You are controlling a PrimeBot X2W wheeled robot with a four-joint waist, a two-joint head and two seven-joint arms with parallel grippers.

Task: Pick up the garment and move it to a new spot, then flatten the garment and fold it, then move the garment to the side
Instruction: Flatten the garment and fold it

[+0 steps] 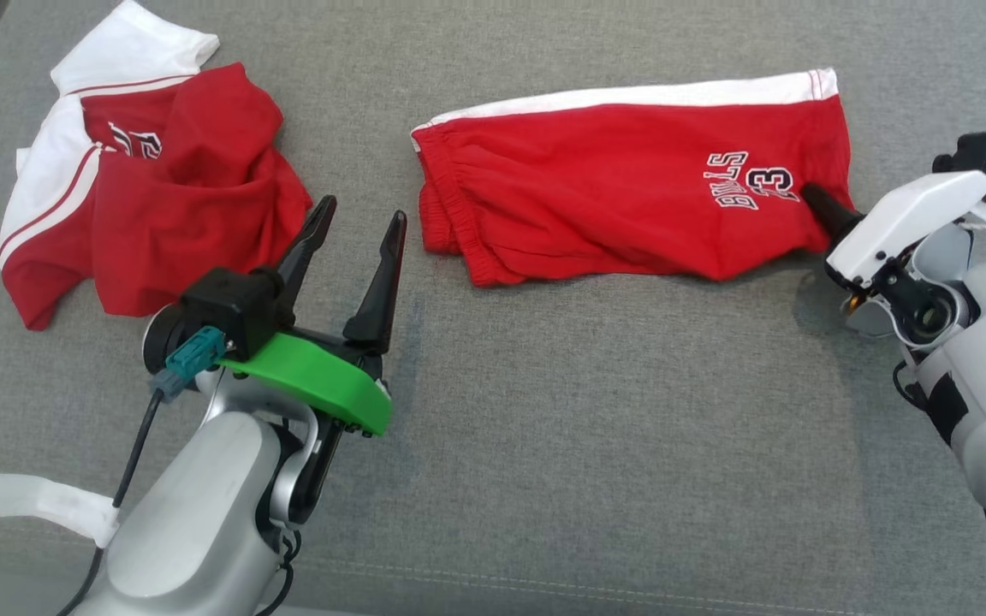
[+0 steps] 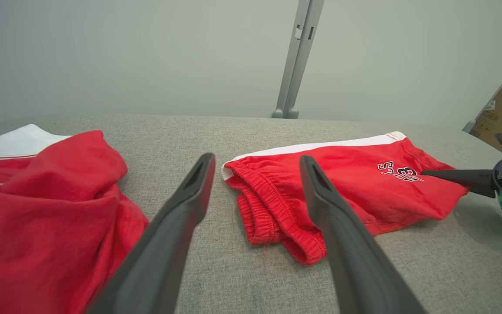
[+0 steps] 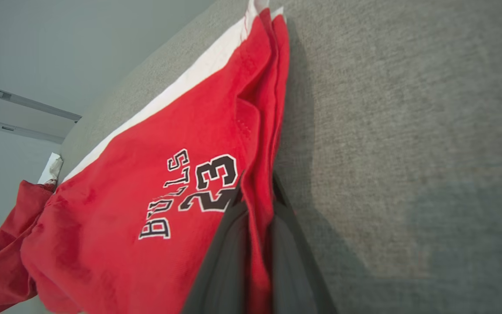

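Red shorts (image 1: 621, 188) lie flattened on the grey cushion (image 1: 544, 445), at about 1 o'clock in your head view. Their waistband points to 9 o'clock, their leg hems to 3 o'clock, and a white stripe runs along the 12 o'clock edge. Your right gripper (image 3: 257, 189) comes in from 3 o'clock and pinches the hem. One dark finger sits on each side of the red cloth, right beside the "BULLS 23" print (image 3: 192, 192). Your left gripper (image 1: 363, 210) is at 8 o'clock with its fingers spread wide and nothing between them, pointing toward 12 o'clock at the bare strip of cushion just off the waistband. A crumpled red and white shirt (image 1: 142, 188) lies at 10 o'clock, apart from the shorts.
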